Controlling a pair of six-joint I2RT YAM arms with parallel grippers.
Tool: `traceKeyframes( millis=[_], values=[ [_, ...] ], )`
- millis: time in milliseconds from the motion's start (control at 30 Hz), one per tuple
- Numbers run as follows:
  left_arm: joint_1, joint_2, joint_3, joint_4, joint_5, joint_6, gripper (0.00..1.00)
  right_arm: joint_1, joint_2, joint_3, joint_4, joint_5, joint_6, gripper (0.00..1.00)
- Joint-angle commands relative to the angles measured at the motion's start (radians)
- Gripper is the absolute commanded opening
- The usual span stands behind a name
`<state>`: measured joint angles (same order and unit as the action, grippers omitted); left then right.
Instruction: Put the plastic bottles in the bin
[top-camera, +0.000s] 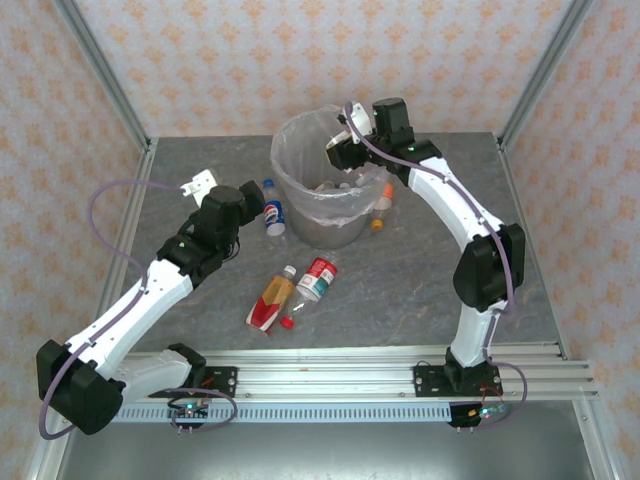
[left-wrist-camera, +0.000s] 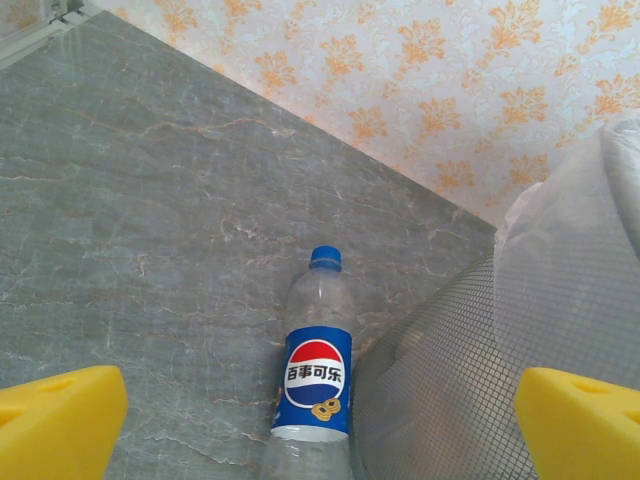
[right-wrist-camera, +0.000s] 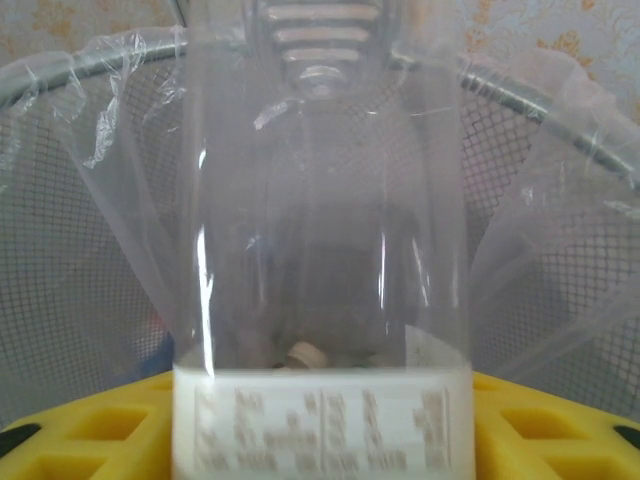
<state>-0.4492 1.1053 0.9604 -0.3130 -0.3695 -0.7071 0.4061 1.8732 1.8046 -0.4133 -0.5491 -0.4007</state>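
The bin (top-camera: 300, 150), a grey mesh bucket lined with a translucent bag, stands at the back middle with bottles inside. My right gripper (top-camera: 340, 152) hangs over its far rim, opening around a clear bottle with a white label (right-wrist-camera: 320, 250) that is above the bag-lined rim (right-wrist-camera: 90, 70). A blue-labelled bottle with a blue cap (top-camera: 273, 210) lies against the bin's left side (left-wrist-camera: 450, 380). My left gripper (left-wrist-camera: 320, 440) is open just short of this bottle (left-wrist-camera: 316, 370), one yellow finger (left-wrist-camera: 60, 420) on each side. A yellow-and-red bottle (top-camera: 272, 300) and a red-labelled bottle (top-camera: 317, 278) lie at centre front.
An orange-capped bottle (top-camera: 381, 208) lies against the bin's right side. A red cap (top-camera: 287, 322) sits on the end of the red-labelled bottle. Metal frame posts and patterned walls (top-camera: 300, 60) close in the grey tabletop (top-camera: 420, 270); the mounting rail (top-camera: 350, 375) runs along the near edge.
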Motion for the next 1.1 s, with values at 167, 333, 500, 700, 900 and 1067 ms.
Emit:
traceKeyframes(
  millis=[167, 333, 500, 700, 900, 1067],
  values=[
    [0.007, -0.018, -0.006, -0.024, -0.039, -0.001, 1.0, 0.028, 0.043, 0.094, -0.125, 0.045, -0.073, 0.63],
    [0.008, -0.009, -0.002, -0.021, -0.033, 0.0, 1.0, 0.031, 0.043, 0.117, -0.14, 0.067, -0.064, 0.64],
    [0.009, -0.001, 0.001, -0.022, -0.03, 0.001, 1.0, 0.03, 0.031, 0.154, -0.169, 0.074, -0.059, 0.64],
    [0.009, 0.017, 0.008, -0.034, -0.033, 0.0, 1.0, 0.031, -0.02, 0.162, -0.168, 0.069, -0.033, 0.66],
    [0.02, 0.068, 0.011, -0.052, -0.011, -0.012, 1.0, 0.031, -0.146, 0.064, -0.069, 0.08, 0.011, 0.72],
    [0.029, 0.106, 0.022, -0.078, -0.009, -0.026, 1.0, 0.031, -0.258, -0.054, 0.064, 0.104, 0.085, 0.76]
  ],
)
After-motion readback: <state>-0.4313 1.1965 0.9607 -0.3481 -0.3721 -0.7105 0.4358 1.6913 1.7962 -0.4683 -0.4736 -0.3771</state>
